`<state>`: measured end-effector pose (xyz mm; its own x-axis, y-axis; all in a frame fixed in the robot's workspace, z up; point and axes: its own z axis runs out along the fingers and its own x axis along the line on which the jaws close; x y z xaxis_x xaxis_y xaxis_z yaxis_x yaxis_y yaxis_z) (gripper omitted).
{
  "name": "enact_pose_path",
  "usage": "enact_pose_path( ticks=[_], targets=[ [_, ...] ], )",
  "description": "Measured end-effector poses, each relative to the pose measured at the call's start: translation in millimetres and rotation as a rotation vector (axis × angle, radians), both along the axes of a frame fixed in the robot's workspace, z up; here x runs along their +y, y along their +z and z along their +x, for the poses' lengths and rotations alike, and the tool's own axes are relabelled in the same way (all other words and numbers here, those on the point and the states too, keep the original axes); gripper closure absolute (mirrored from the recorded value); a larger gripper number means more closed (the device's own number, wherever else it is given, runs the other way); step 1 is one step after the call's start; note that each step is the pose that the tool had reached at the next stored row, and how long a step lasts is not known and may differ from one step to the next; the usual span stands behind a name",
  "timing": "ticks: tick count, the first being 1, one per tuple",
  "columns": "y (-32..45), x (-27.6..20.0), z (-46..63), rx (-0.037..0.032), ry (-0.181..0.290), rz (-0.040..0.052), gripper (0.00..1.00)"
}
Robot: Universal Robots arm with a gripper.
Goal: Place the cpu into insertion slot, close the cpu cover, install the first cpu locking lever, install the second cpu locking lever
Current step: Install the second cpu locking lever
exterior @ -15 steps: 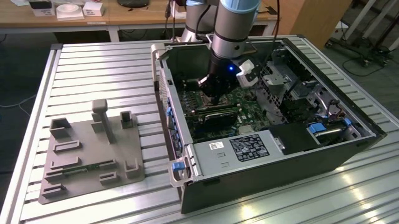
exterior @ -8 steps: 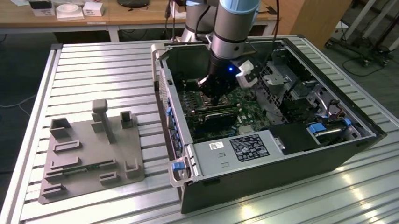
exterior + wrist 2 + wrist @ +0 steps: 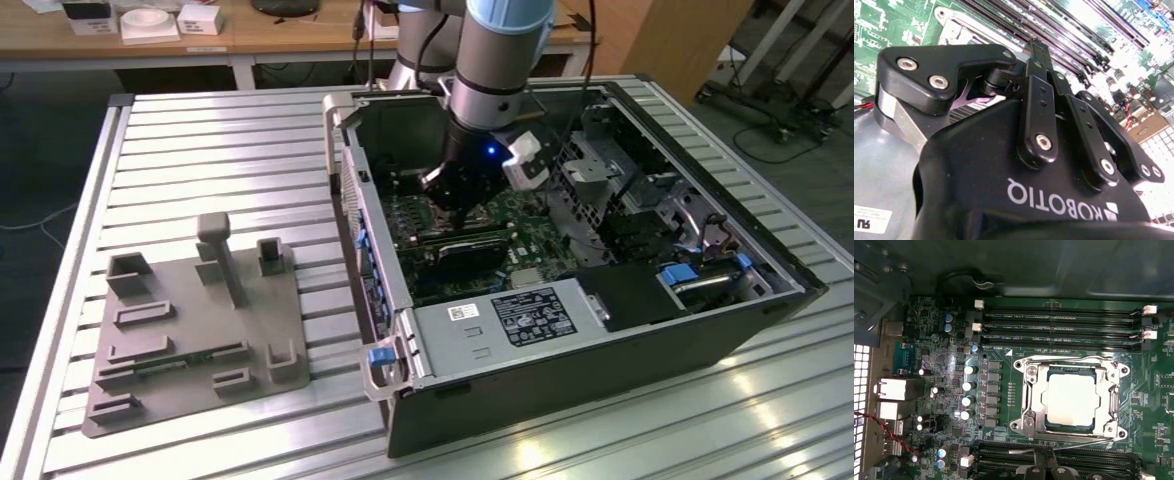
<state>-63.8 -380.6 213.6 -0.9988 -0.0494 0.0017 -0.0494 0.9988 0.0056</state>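
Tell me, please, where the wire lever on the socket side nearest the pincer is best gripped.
Probably at its free bent end, which juts past the socket corner, coming straight down from above: the rest of the lever slants up from the socket, out over the memory slots.

The robot's single arm (image 3: 487, 60) reached steeply downward in the exterior view, its pale blue and silver wrist section leading into a black gripper (image 3: 461, 205) that pointed almost straight down. A small blue light glowed on the wrist just above the gripper body, with a white fitting mounted on the side toward the exterior view's right. In the second wrist view, the gripper's black body and linkage bars (image 3: 1039, 115) sat close to the lens, the fingers (image 3: 1038, 50) drawn together with their tips meeting and nothing visible between them. In the first wrist view, the finger tips (image 3: 1046, 472) showed at the frame's edge.
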Motion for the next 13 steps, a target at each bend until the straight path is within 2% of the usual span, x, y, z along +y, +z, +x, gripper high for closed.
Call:
enact_pose_path(
  ticks=[13],
  targets=[
    [-3.6,0.6,-2.9,0.0000,0.000,0.0000,0.89]
  ],
)
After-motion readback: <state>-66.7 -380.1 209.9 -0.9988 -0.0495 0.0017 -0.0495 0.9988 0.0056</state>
